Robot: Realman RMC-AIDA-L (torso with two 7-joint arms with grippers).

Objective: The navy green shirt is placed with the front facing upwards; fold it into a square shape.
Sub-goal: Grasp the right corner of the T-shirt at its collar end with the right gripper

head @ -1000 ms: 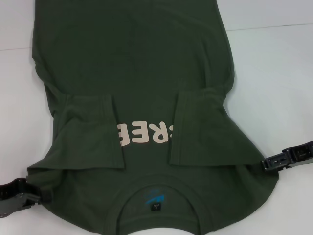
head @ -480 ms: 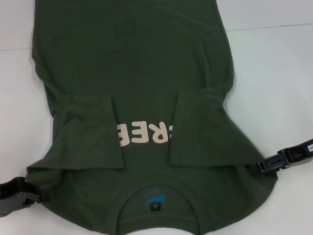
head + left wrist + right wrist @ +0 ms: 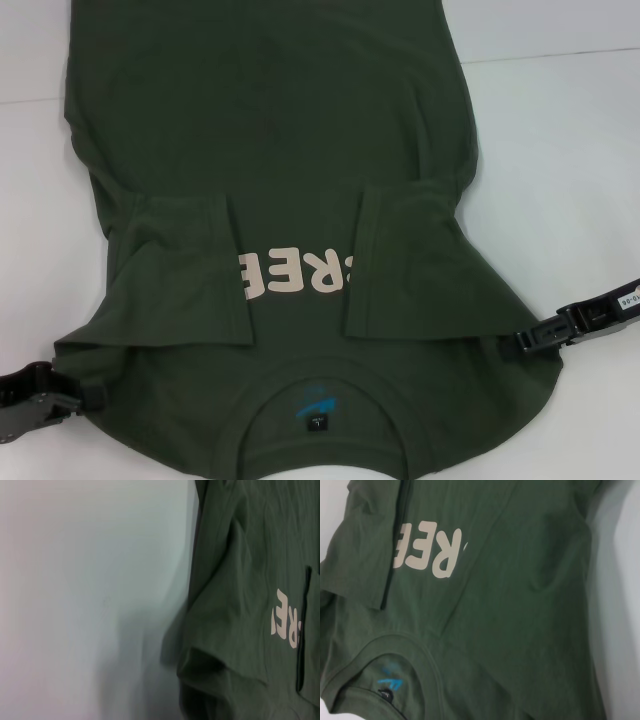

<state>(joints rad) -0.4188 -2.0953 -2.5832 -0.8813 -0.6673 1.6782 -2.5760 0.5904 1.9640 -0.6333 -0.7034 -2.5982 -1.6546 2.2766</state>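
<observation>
Both our grippers sit at the shoulder edges of the navy green shirt [image 3: 270, 150], near the lower frame.

Nearest, the ribbed collar [image 3: 320, 385] curves at bottom centre; our left gripper [image 3: 85, 398] at lower left and right gripper [image 3: 510, 345] at lower right touch the soft cotton edge, but we cannot tell their finger spread. Both sleeves fold inward over cream lettering [image 3: 295, 273]. Bare white table [image 3: 560, 150] opens on both sides toward the far hem.

Olive shirt [image 3: 270, 130], sleeves folded inward
</observation>
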